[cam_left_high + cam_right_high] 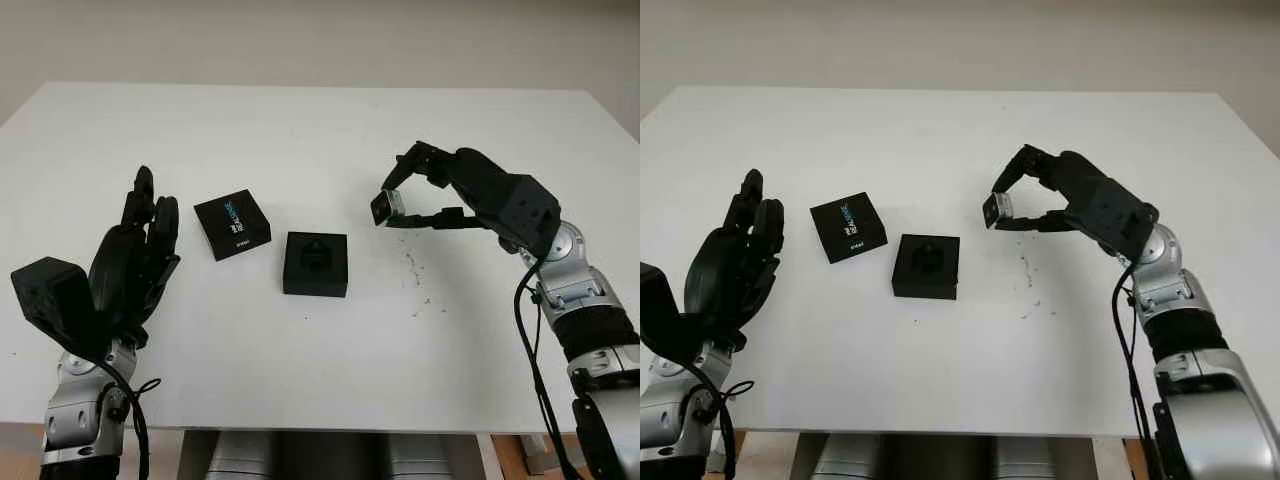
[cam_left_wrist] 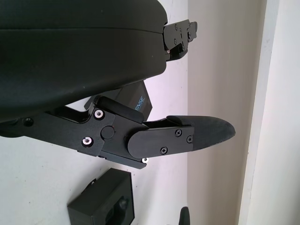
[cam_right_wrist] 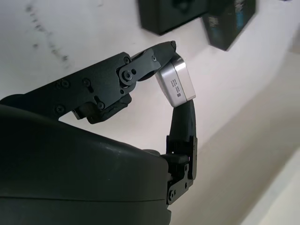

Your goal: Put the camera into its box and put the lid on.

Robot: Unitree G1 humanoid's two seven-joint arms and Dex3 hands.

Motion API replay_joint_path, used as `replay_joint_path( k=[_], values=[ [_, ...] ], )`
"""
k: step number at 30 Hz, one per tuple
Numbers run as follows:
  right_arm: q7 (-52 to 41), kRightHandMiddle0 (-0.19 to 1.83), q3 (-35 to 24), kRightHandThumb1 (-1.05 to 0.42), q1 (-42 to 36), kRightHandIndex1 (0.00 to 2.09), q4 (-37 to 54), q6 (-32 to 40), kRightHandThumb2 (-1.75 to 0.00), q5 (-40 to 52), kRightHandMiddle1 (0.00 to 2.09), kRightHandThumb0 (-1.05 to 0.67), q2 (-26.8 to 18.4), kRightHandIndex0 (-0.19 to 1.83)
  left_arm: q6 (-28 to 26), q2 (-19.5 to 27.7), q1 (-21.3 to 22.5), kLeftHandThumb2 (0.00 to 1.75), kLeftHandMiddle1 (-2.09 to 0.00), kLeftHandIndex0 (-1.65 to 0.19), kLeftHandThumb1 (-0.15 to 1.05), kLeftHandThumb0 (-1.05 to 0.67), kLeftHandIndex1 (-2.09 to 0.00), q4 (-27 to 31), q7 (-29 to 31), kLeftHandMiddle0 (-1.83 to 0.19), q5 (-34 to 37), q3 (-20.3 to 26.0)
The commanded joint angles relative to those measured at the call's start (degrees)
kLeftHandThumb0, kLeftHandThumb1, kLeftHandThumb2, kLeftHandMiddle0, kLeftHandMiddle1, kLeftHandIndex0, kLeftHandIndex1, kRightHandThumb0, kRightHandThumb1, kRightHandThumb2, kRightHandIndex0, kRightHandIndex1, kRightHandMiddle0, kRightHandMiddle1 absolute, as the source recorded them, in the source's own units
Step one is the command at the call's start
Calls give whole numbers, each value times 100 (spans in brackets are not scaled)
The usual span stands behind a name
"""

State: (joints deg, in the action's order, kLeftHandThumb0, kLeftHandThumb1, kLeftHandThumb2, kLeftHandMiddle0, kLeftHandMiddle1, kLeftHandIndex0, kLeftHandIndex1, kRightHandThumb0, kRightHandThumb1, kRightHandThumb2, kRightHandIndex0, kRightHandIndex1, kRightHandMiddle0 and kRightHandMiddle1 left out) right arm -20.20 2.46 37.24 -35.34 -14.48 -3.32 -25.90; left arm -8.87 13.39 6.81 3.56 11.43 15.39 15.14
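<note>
Now your right robot hand [image 1: 415,205] pinches the small silver camera [image 1: 386,207] above the white bench [image 1: 300,130], right of the open black box [image 1: 316,264], ready to lower it in, while your left robot hand [image 1: 140,250] waits open beside the lid [image 1: 232,224].

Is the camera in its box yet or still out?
Out. The right hand holds the camera in its fingertips above the table, to the right of the open box, whose moulded recess is empty. The lid lies beside it.
</note>
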Motion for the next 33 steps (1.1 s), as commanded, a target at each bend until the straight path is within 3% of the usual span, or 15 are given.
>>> replay_joint_path(
  k=[1, 7, 16, 24, 33],
  values=[
    [-15, 29, -113, -92, -183, 4, 451, 191, -5, 224, 172, -43, 212, 22, 49, 55, -37, 51, -1, 19, 105, -69, 0, 109, 22, 19, 29, 55],
    [196, 29, -175, -93, -480, 4, 1363, 881, -6, 450, 176, -43, 647, 22, 97, 52, -65, 52, -2, 19, 105, -68, 0, 111, 30, 19, 24, 59],
    [461, 29, -254, -92, -661, 4, 1814, 1447, -5, 734, 178, -41, 1272, 21, 55, 14, -120, 51, -1, 19, 105, -67, 0, 186, -2, 19, 71, 60],
    [710, 25, -209, -92, -876, 4, 1893, 1528, -6, 794, 184, -40, 1742, 21, 92, 6, -118, 51, 0, 19, 105, -68, 0, 163, 19, 19, 51, 31],
    [764, 26, -87, -93, -1001, 4, 1734, 1596, -6, 642, 181, -40, 1882, 20, 90, 10, -117, 51, -1, 19, 105, -68, 0, 173, -8, 19, 48, 40]
  ],
)
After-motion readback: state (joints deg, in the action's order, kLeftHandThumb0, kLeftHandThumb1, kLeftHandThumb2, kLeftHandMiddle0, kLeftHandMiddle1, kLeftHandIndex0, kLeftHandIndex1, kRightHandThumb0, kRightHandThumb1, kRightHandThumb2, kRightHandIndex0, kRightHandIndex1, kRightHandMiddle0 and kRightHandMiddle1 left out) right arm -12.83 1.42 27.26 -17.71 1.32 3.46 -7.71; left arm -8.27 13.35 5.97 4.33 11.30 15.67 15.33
